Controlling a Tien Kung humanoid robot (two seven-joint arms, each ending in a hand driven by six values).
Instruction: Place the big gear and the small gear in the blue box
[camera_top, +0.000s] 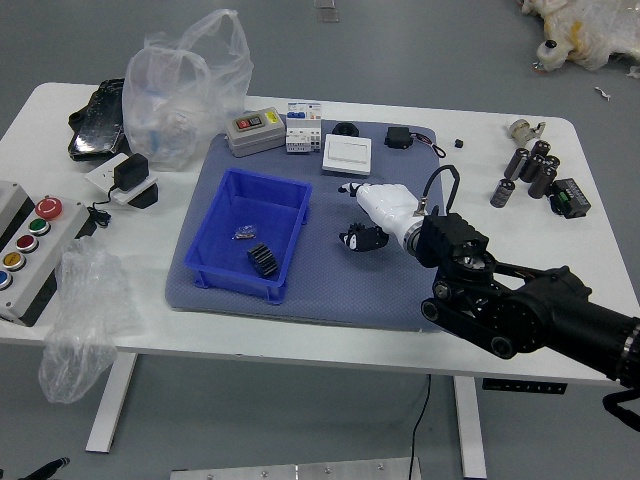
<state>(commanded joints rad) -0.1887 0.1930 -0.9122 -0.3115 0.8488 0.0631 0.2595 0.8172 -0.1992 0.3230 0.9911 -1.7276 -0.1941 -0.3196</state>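
Observation:
My right hand (354, 214), white with black fingertips, hovers over the grey-blue mat right of the blue box (213, 208). Its fingers are spread apart, and nothing shows between them. A black ribbed piece (263, 260), possibly a gear, lies inside the box toward its near right corner. Beside it, further left, is a small shiny item (245, 232), too small to identify. Beyond the box, a dark round part (345, 129) sits at the mat's far edge; whether it is a gear I cannot tell. A dark tip of my left arm (45, 470) shows at the lower left corner.
A white square box (347, 155), a grey device (255, 131) and a black block (399, 137) line the mat's far side. Plastic bags (188, 95) and a button panel (38, 245) stand left. Dark cylinders (530, 168) stand at the right.

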